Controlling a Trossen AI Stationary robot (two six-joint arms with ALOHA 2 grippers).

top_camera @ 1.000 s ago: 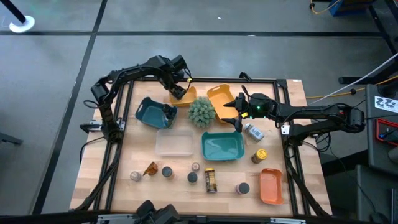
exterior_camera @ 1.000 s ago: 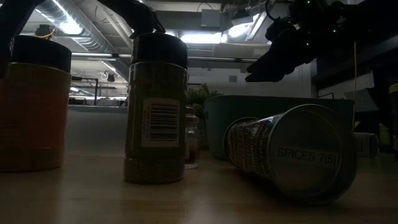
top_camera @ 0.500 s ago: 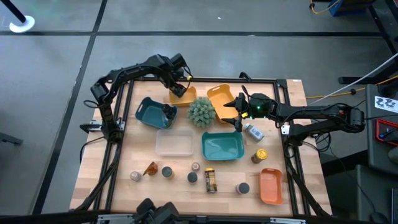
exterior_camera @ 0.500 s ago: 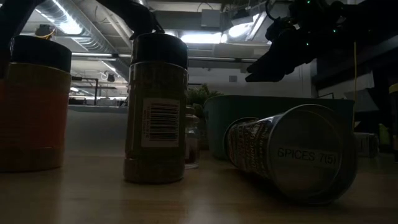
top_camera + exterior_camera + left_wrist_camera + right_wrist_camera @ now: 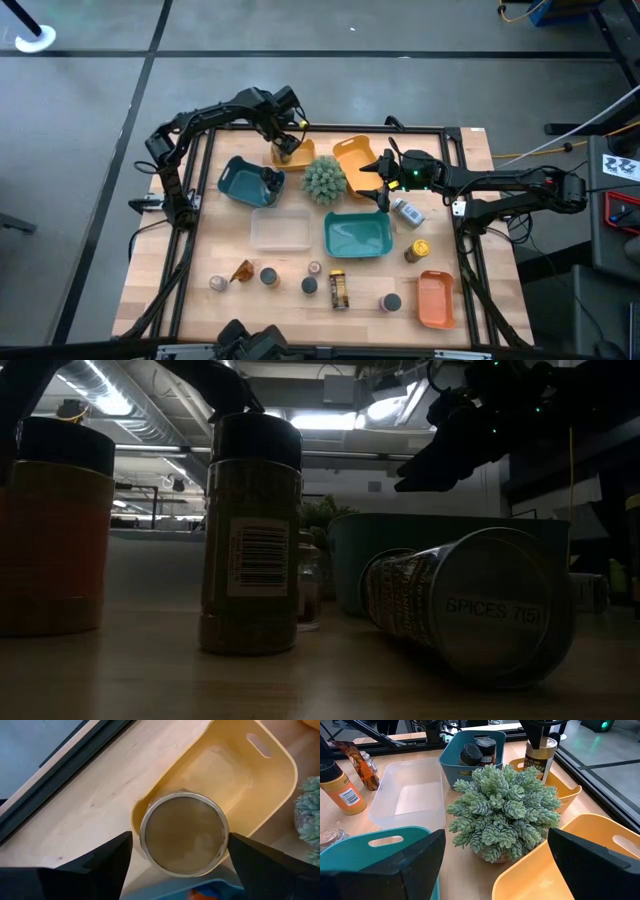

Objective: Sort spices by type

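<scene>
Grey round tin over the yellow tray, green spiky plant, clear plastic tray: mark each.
grey round tin (image 5: 183,832), left wrist view, centre of its lid.
green spiky plant (image 5: 504,810), right wrist view, middle of the foliage.
clear plastic tray (image 5: 281,231), high view, its bare floor.

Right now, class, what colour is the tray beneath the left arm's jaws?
Pale yellow tray, clearest in the left wrist view.

Jar in the yellow tray

A grey-lidded jar (image 5: 184,832) stands upright at one end of the yellow tray (image 5: 255,770), seen from above between the two spread dark fingers (image 5: 107,860); a green plant (image 5: 309,812) edges in beside.
</scene>
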